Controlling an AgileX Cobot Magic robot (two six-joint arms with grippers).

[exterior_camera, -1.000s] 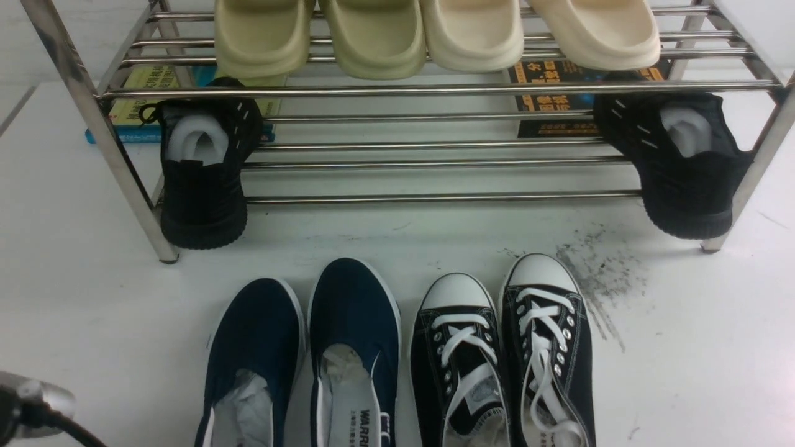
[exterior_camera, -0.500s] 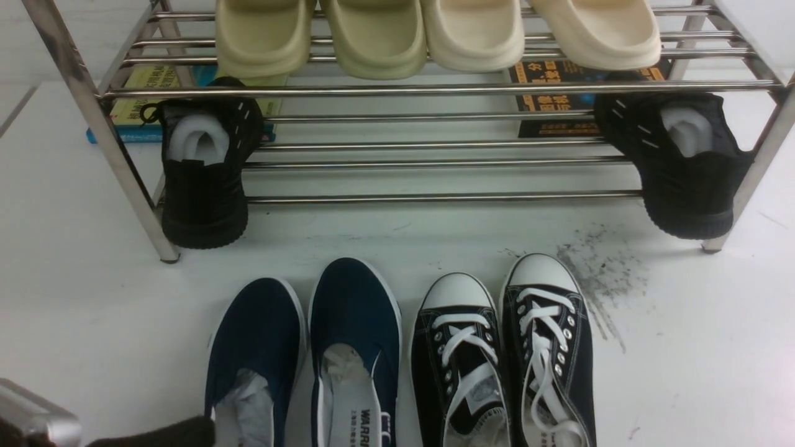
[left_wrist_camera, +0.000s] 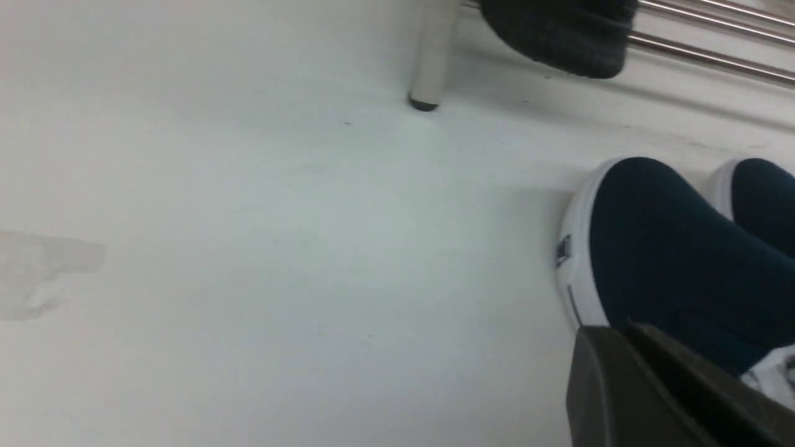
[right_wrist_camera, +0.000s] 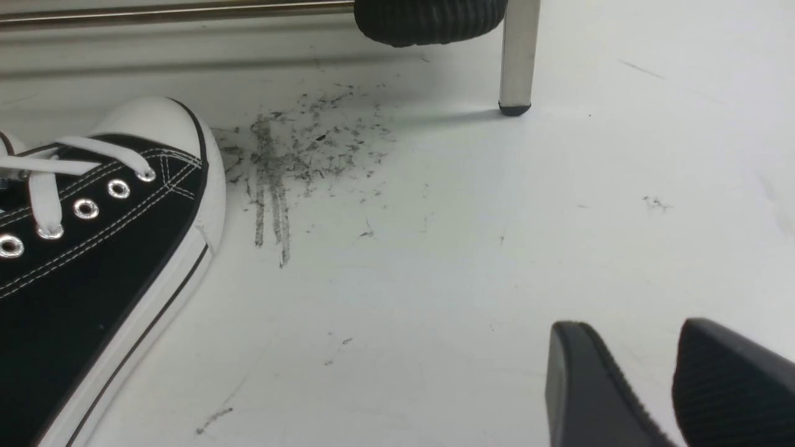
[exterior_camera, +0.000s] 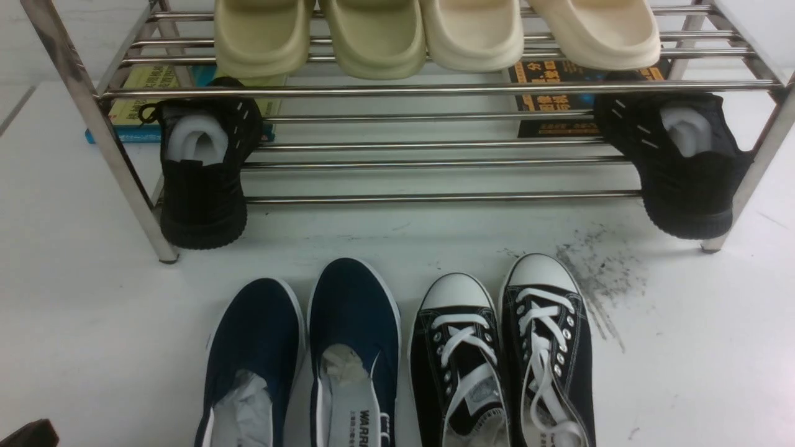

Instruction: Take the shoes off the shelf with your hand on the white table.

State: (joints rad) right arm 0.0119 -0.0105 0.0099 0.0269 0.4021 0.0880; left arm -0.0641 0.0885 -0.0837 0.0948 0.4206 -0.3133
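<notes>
1. The left gripper [left_wrist_camera: 612,338] shows only as two dark fingers overlapping at the edge of its wrist view. Nothing is seen between them, and they are closed.
2. The right gripper [right_wrist_camera: 621,338] has a narrow gap between its jaws with bare table showing through, and it holds nothing.
3. The left gripper is up in the air, well to the left of the left one of the navy shoes [exterior_camera: 254,347]. The two do not touch. Its mate [exterior_camera: 354,323] lies alongside it, and both toes point toward the shelf [exterior_camera: 435,90].
4. Both navy shoes rest flat on the white table [exterior_camera: 93,310], well clear of the shelf's bars, so that pair looks to be already taken off.
5. The black lace-up sneakers [exterior_camera: 503,347] sit next to them on the table, near the scuff marks [exterior_camera: 596,273].
6. Two black knit shoes [exterior_camera: 202,180] are on the lower tier and the pale slippers [exterior_camera: 435,37] on the top tier. If they count too, they are what is left.
</notes>
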